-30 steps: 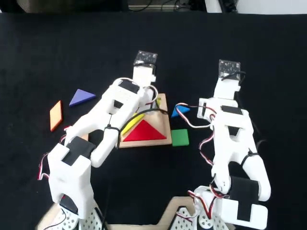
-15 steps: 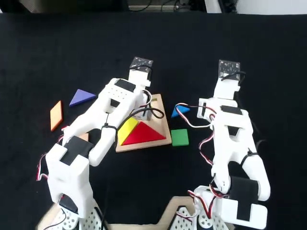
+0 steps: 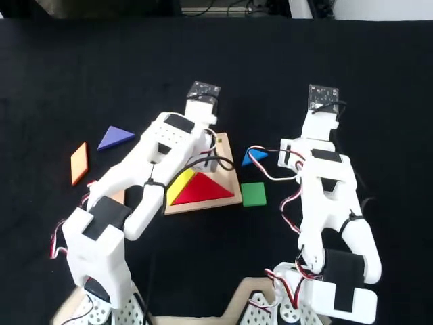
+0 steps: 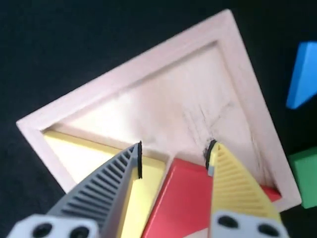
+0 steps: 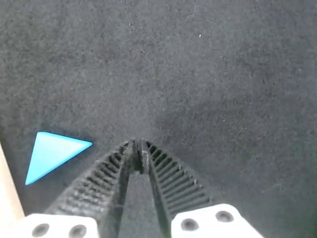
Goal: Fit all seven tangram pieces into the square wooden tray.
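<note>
High view: we are logging just the yellow triangle [image 3: 179,184] and red triangle [image 3: 203,189] in the tray [image 3: 236,184], five outstanding; left gripper [image 4: 174,151] spread, right gripper [image 5: 137,148] closed empty.

left arm [image 3: 155,162] overhangs tray [image 4: 163,99]; its far half free

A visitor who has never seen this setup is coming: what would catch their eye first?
Likely the wooden tray mid-table, holding a red triangle and a yellow triangle side by side, with the left gripper open over them. Then the bright loose pieces on the black table: a blue triangle and green square just right of the tray, a purple triangle and orange parallelogram farther off to its left.
</note>
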